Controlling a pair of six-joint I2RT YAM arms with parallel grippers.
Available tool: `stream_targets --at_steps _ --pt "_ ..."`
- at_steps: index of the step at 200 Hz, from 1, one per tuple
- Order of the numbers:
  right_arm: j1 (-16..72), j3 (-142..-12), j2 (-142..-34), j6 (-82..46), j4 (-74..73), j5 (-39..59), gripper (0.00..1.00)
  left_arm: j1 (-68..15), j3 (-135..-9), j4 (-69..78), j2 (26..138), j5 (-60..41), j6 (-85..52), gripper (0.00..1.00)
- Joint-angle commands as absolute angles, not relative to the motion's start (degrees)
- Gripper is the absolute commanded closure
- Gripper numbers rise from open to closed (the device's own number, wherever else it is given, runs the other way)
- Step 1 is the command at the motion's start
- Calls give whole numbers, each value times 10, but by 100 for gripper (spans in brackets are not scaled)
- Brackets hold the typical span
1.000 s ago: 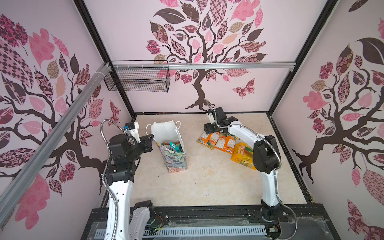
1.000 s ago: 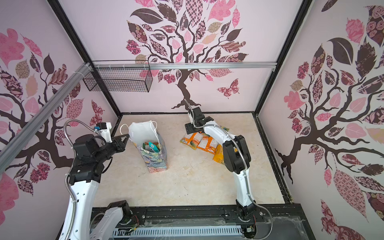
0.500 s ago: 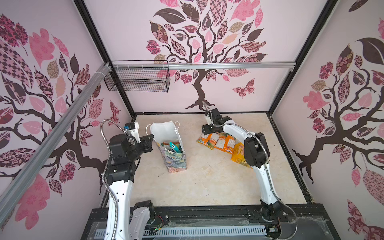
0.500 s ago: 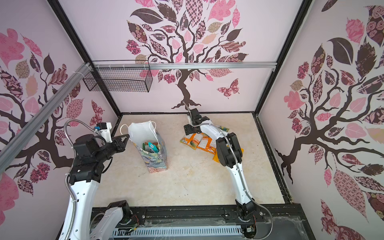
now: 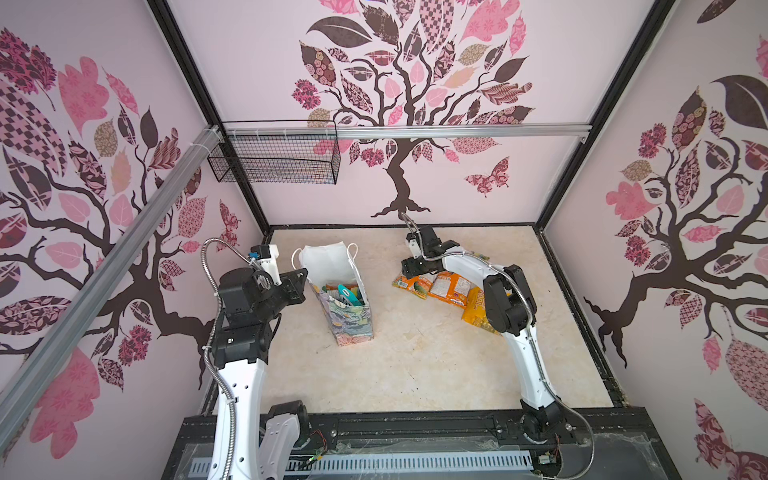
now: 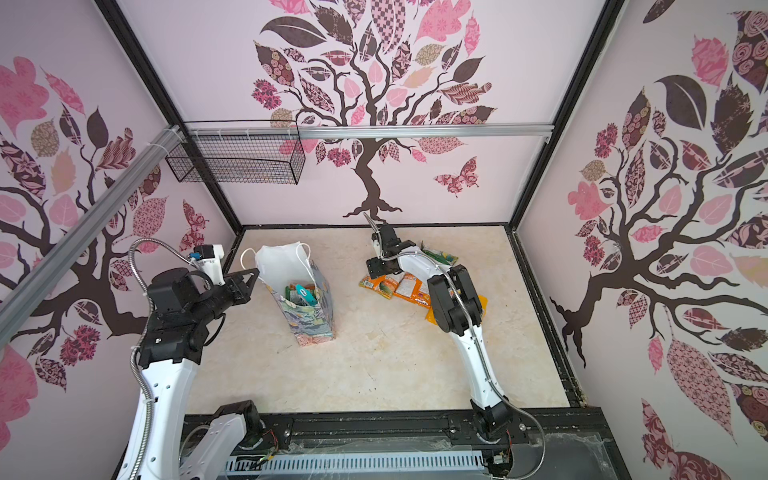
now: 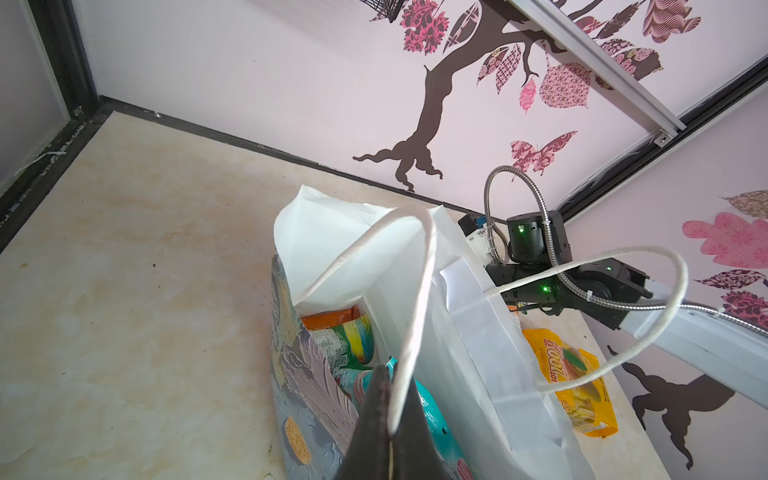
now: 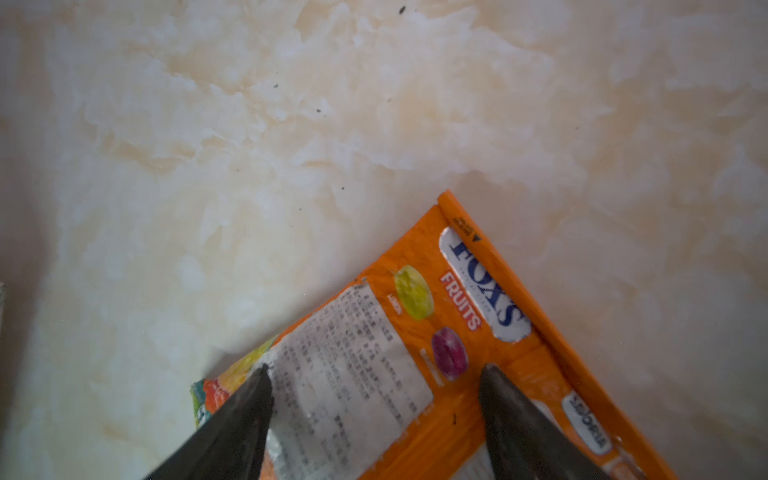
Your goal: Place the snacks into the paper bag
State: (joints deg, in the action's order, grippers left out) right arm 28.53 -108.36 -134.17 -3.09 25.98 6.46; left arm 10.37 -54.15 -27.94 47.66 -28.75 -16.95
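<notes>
- Since a second ago my right gripper (image 5: pixel 412 271) has come down over the end orange packet (image 8: pixel 436 353); my left arm stayed put.
- My left gripper (image 7: pixel 384 372) is pinched tight on the paper bag (image 5: pixel 351 326) by its white cord handle (image 7: pixel 422 291).
- That flowery bag stands open, left of the middle, with a teal packet (image 5: pixel 345 292) and others inside.
- Bare floor (image 5: pixel 415 353) lies between the bag and the loose snacks (image 5: pixel 451 286).
- My right fingers are spread wide over the orange packet; I cannot tell if they touch it.
- My right arm hides part of the yellow packet (image 5: pixel 476 307).
</notes>
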Motion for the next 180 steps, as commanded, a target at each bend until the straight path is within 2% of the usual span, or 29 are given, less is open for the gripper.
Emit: stream_targets --at_steps 1,59,111,137,180 --pt "316 -1039 -1319 -45 301 132 21 106 -541 -268 472 -293 -164 100" --pt "355 -923 -1235 -89 271 195 22 106 -541 -271 470 -290 -164 100" --pt "364 -819 -1111 -85 305 183 27 106 -545 -273 471 -292 -164 100" --pt "378 -753 -1032 -81 306 158 28 106 -545 -276 471 -290 -163 100" --pt "451 -685 -936 -39 329 35 28 106 -549 -279 475 -292 -162 100"
